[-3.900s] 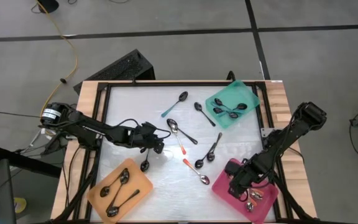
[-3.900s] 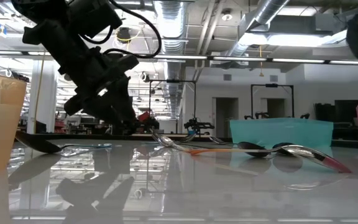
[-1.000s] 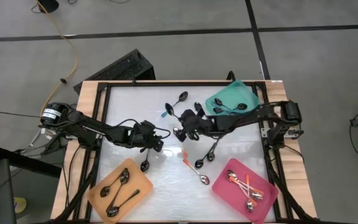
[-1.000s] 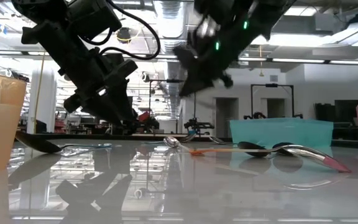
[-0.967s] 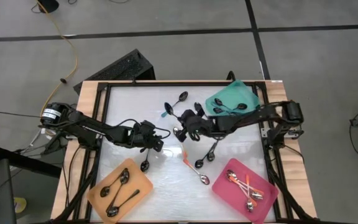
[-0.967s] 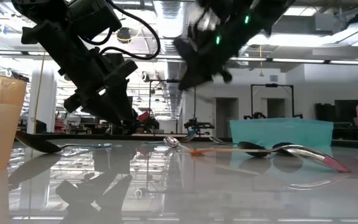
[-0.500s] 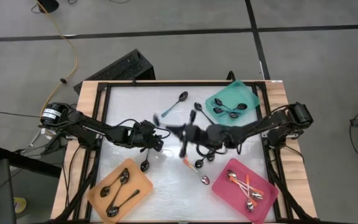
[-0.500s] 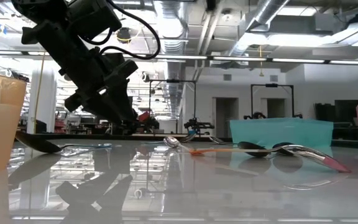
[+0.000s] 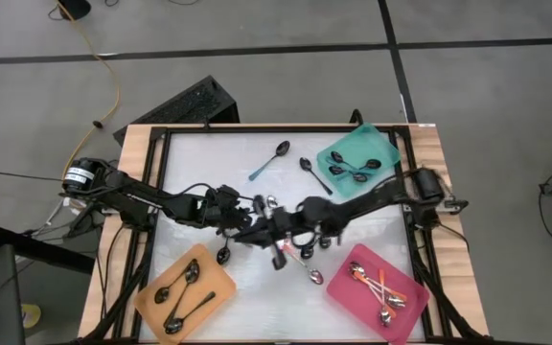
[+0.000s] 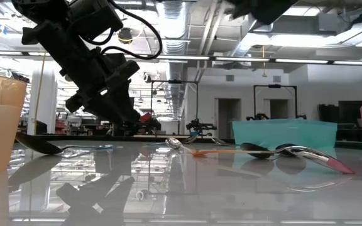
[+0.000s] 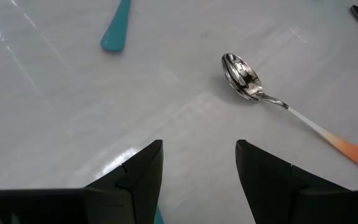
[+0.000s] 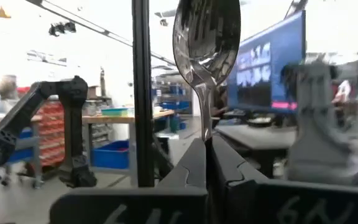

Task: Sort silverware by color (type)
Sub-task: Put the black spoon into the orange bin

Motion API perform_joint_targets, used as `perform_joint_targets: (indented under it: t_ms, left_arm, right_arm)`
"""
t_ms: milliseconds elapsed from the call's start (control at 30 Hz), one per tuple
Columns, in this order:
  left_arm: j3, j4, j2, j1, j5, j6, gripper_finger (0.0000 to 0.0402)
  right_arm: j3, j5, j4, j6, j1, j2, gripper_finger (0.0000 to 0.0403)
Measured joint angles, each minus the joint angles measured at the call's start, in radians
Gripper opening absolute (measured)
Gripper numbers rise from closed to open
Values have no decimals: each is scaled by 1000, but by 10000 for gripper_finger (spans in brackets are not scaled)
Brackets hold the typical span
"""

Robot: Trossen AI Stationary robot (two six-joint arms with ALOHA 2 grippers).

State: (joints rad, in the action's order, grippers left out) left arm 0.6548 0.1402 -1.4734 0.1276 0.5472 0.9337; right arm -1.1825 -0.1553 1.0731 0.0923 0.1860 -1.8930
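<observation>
Swung leftward, right pincer [image 12: 205, 149] grips glossy spoon [image 12: 205, 37].

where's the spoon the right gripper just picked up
The spoon is clamped upright in the right gripper, raised above mid-table close to the left gripper in the high view.

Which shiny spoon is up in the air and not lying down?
The silver metal spoon pinched in the right gripper, bowl pointing away from the fingers; every other spoon lies on the table or in a tray.
</observation>
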Motion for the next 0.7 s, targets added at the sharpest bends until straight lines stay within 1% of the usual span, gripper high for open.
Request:
perform_joint_targets:
  t_ms: [67, 133, 167, 267, 333, 467, 500, 533, 633, 700]
  left_arm:
    - [0, 0, 0, 0, 0, -7, 184]
    - [-4, -2, 0, 0, 3, -15, 184]
    - [-19, -11, 1, 0, 15, -14, 184]
    - [-65, -17, 3, 0, 11, -9, 184]
    - [-83, -24, 4, 0, 12, -29, 184]
    - [-108, -11, 5, -11, 29, -82, 184]
    - [-108, -16, 9, -17, 15, -99, 184]
    - [-108, -17, 17, -22, -22, -134, 184]
    - [-108, 27, 60, -31, -177, -262, 184]
    - [-108, 104, 106, -30, -200, -261, 184]
  right_arm:
    - [-64, -14, 1, 41, -5, -78, 6]
    - [-127, -60, 2, 58, -6, -144, 6]
    - [-145, -46, 13, 43, -2, -165, 6]
    - [-192, -46, -1, 38, 3, -190, 6]
    - [-213, -62, -12, 71, 3, -194, 6]
    - [-219, -156, -39, 132, 1, -199, 6]
    - [-219, -167, -61, 142, 1, -191, 6]
    - [-219, -182, -99, 145, 2, -177, 6]
    - [-220, -197, -234, 119, 11, -121, 6]
    - [-221, -198, -337, 67, 14, -87, 6]
